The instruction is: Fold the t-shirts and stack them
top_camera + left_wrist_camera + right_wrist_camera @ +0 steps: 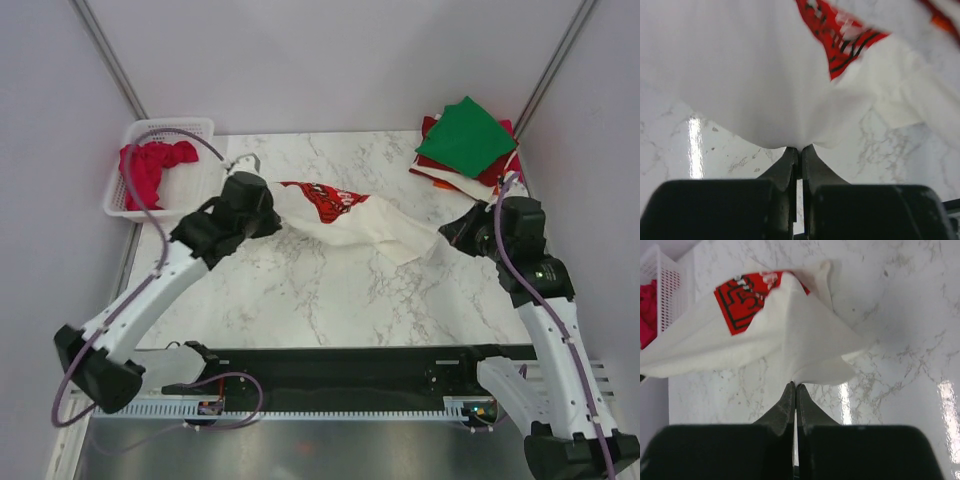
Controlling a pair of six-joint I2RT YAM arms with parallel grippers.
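The cream-white cloth t-shirt [350, 222] with a red printed logo is stretched over the middle of the white marble bench [330, 300]. Its long axis runs left to right, with the logo end toward the left. The left hand [800, 150] and right hand [795, 386] each pinch one end, jaws closed on the cloth. Both arms reach forward with elbows bent and wrists turned inward toward each other.

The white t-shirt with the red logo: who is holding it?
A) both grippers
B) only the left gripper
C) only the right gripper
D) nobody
A: the left gripper and the right gripper are each shut on an edge of the white t-shirt, which hangs stretched between them.
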